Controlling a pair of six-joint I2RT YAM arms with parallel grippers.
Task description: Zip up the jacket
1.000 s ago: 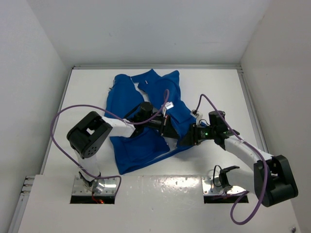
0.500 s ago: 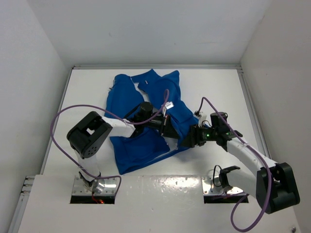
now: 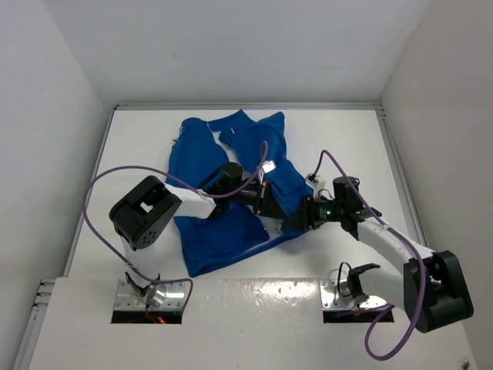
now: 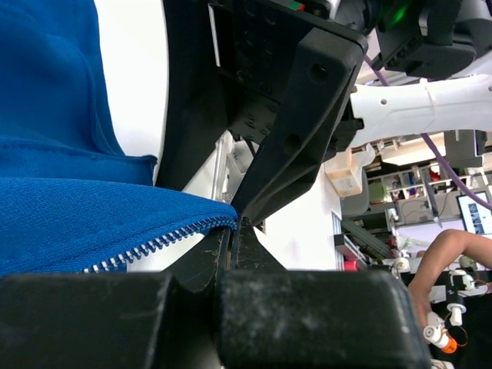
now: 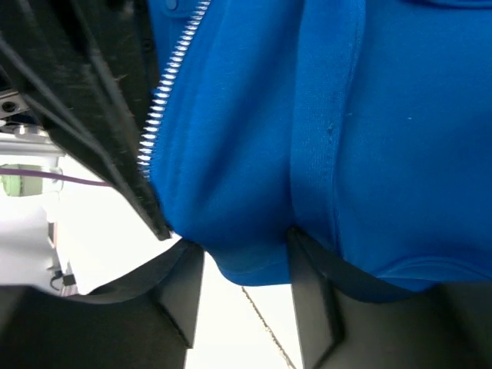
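Near hem first. Left gripper: fingers pressed together, hem corner nipped right where the pale silver zipper teeth end. Right gripper: fingers set either side of a bunched hem fold, with fabric filling the gap, so it is judged still closing on it. Teeth are seen along the edge of that same fabric, so the same front panel is probably at both grippers; this can't be confirmed. The two grippers sit just beside each other.

The royal-blue sleeveless fabric jacket is laid on the white table with fronts open, hem towards the arm bases and collar at the far side. No slider or pull tab can be made out in any view. The zip is not yet engaged.

Step judged: the bottom end of one zipper half is being secured before it is mated with the other.

To be done well:
- The hem between the two grips should be held taut and level.
- The teeth edge should be turned towards the opposite panel.
- Loose fabric should be kept off the track.
- Pull should be kept low along the table, so the far collar end isn't dragged or bunched.
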